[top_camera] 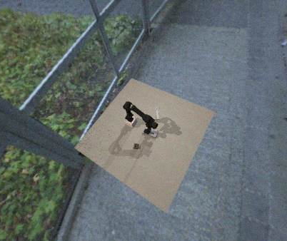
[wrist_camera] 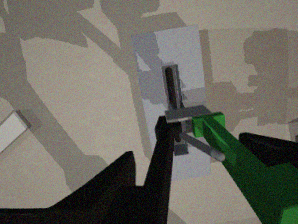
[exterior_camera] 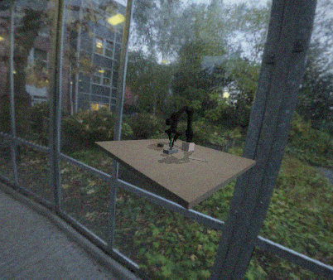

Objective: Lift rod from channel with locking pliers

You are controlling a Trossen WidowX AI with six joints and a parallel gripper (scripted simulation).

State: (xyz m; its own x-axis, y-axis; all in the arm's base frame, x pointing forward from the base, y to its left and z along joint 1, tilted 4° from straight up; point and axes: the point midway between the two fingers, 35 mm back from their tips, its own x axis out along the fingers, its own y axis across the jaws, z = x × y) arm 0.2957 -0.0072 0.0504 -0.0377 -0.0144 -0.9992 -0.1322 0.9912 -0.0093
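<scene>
The locking pliers (wrist_camera: 214, 131) (exterior_camera: 171, 140) are upright with jaws down over the pale grey block (wrist_camera: 189, 47) (top_camera: 155, 135) (exterior_camera: 169, 152); one handle is green, the other black. My gripper (wrist_camera: 186, 149) (top_camera: 148, 130) (exterior_camera: 171, 139) stands wide, its black fingers on either side of the spread handles, shut on the pliers. The narrow channel (wrist_camera: 176, 67) runs along the block's middle. A dark rod-like shape (wrist_camera: 170, 82) shows inside it. The jaws' grey cross part covers the near section of the channel, so how deep the jaws sit and whether they surround the rod is hidden.
A small dark holster (top_camera: 136, 146) (exterior_camera: 160, 145) stands on the tan table (top_camera: 175, 178) (exterior_camera: 187, 186) beside the block. A pale bar (top_camera: 157, 113) (exterior_camera: 198, 159) (wrist_camera: 9, 133) lies on the other side. The arm rises from a pale box (top_camera: 131, 122) (exterior_camera: 188, 147).
</scene>
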